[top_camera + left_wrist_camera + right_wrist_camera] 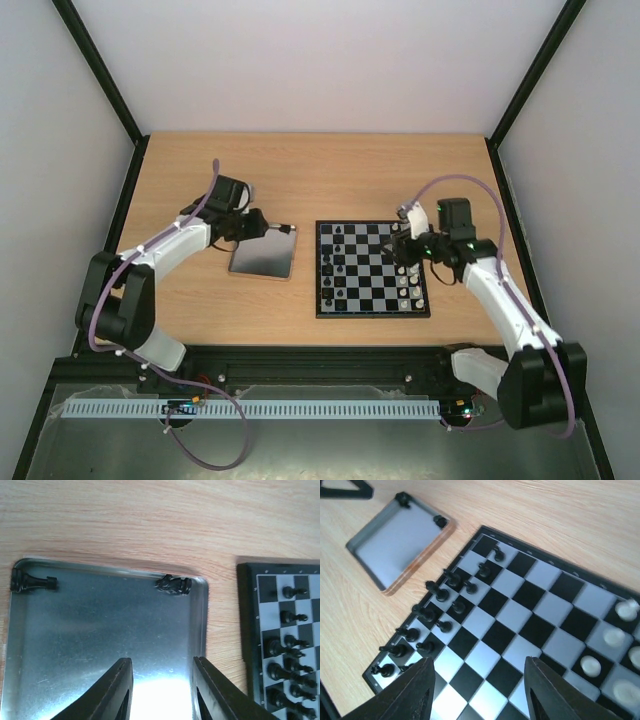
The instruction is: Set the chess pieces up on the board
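The board (pixel 371 285) lies right of centre, with black chess pieces (pixel 337 262) standing in its left two columns and white ones (pixel 411 286) along its right side. My right gripper (pixel 404 246) hangs open above the board (pixel 519 646), its gap (pixel 480 666) empty; the black pieces (pixel 441 596) stand to its upper left. Open as well, my left gripper (pixel 162 666) hovers over the metal tray (pixel 100 625) with nothing between its fingers (pixel 118 681). Two black pieces lie on their sides in the tray's far corners, one at the left (pixel 34 582), the other at the right (pixel 173 584).
The grey tray (pixel 264 257) sits just left of the board on the wooden table (pixel 300 170). Black frame posts rise at the table's back corners. The board's black border (pixel 245 610) runs close to the tray's right rim.
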